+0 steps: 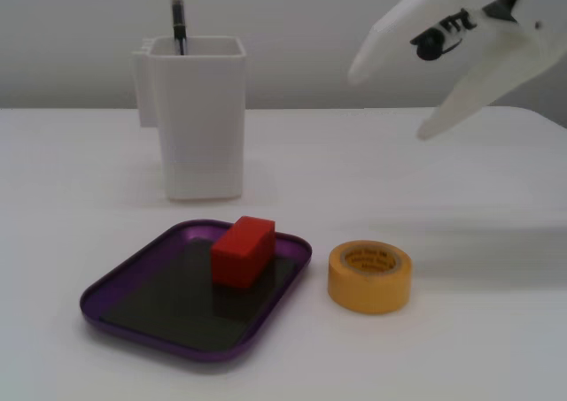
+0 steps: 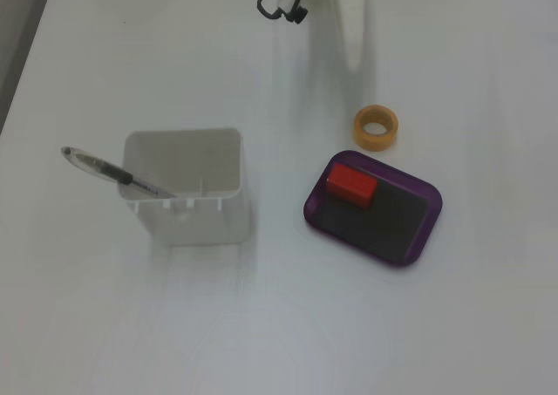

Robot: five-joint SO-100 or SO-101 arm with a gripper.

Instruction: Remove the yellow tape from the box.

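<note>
Both fixed views agree on where things lie; the yellow tape (image 1: 369,277) sits flat on the desk (image 1: 461,348), hole facing up, just beside the near corner of the box (image 1: 115,317) but outside its rim and not touching it; in the look-down fixed view the yellow tape (image 2: 376,126) lies just above the purple box (image 2: 429,225). Only the red block (image 1: 242,250) is in the tray, so by my reading the removal is done. The gripper (image 1: 390,100) hangs high over the desk with its two white fingers spread apart and nothing between them; it is empty. Here is the relation that counts: from the gripper the tape lies straight down and a touch to the left in the side-on fixed view, well apart from the fingertips; as a ring lying flat it has no long axis, so any approach would be from above. The white container (image 2: 185,194) with the pen (image 2: 112,173) stands off to the left, clear of it all.
</note>
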